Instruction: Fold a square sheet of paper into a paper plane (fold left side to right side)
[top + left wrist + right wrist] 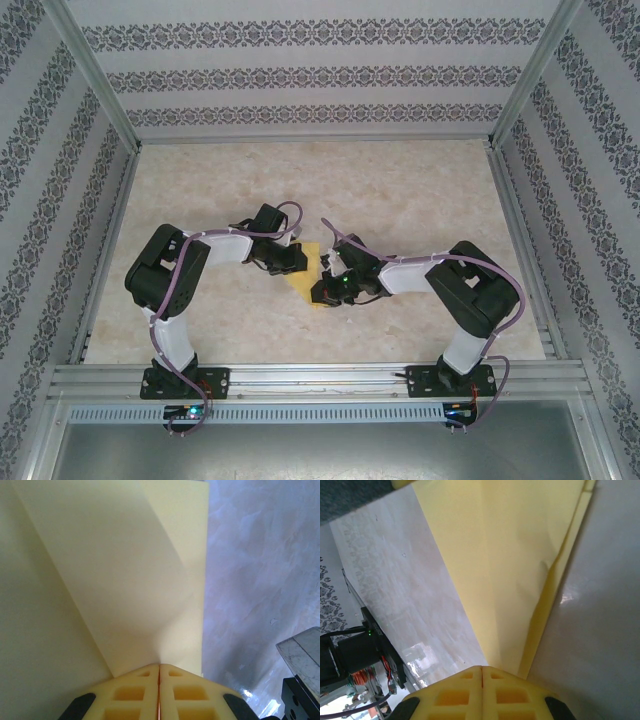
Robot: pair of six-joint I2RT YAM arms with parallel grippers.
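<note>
**Workpiece position.** The square sheet of paper lies near the centre of the table, between the two arm tips. In the top external view most of its outline is covered by the wrists, and only a yellow patch is exposed.

**Left arm.** The left gripper has its fingers pressed together with no gap, and the sheet emerges directly from the seam between them. It is clamped on the paper. From this wrist camera, the sheet shows a diagonal crease running up and left from the fingertips. A straight right edge borders the marbled table. A grey and black metal part sits at the lower right; it may belong to the other arm, but too little shows to tell.

**Right arm.** The right gripper is likewise closed on the sheet, which narrows towards the fingertips. Layered edges are visible along the paper's right side (at least two plies). An arm base with a green light stands at the lower left.

**Overview.** From above, the left gripper and right gripper meet the sheet from opposite sides, close together.
</note>
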